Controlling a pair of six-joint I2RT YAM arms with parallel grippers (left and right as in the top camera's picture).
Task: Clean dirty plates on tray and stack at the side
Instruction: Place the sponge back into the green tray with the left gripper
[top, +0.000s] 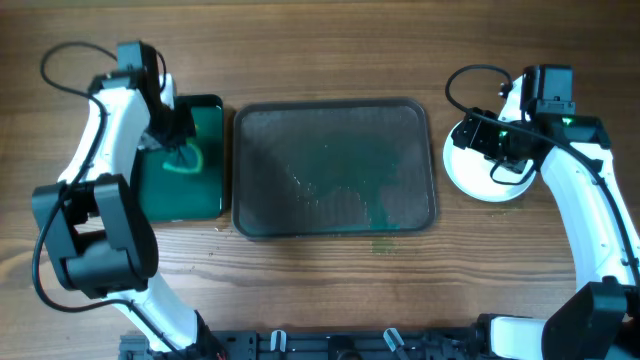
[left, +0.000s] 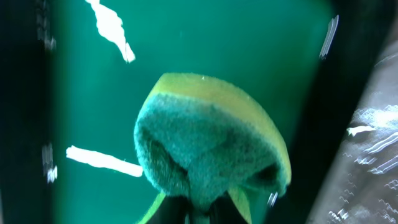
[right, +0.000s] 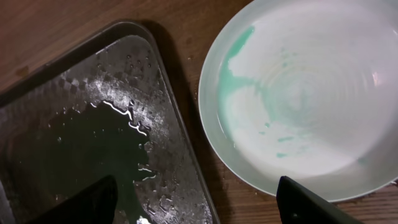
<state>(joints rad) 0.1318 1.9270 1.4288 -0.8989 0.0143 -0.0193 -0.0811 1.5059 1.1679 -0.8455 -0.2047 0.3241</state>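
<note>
The large dark grey-green tray (top: 335, 168) lies mid-table, wet with teal smears and holding no plates; its right end shows in the right wrist view (right: 93, 124). A white plate (top: 480, 185) sits on the wood right of the tray, partly under my right gripper (top: 492, 140); whether it is a stack I cannot tell. In the right wrist view the plate (right: 311, 93) has faint teal streaks. My right gripper (right: 199, 202) is open and empty above the plate's left edge. My left gripper (left: 199, 214) is shut on a yellow-green sponge (left: 208, 143) over the small green tray (left: 205, 43).
The small black tray with green inside (top: 185, 160) stands just left of the large tray, with my left arm (top: 110, 120) over it. Teal drips mark the wood (top: 380, 243) in front of the large tray.
</note>
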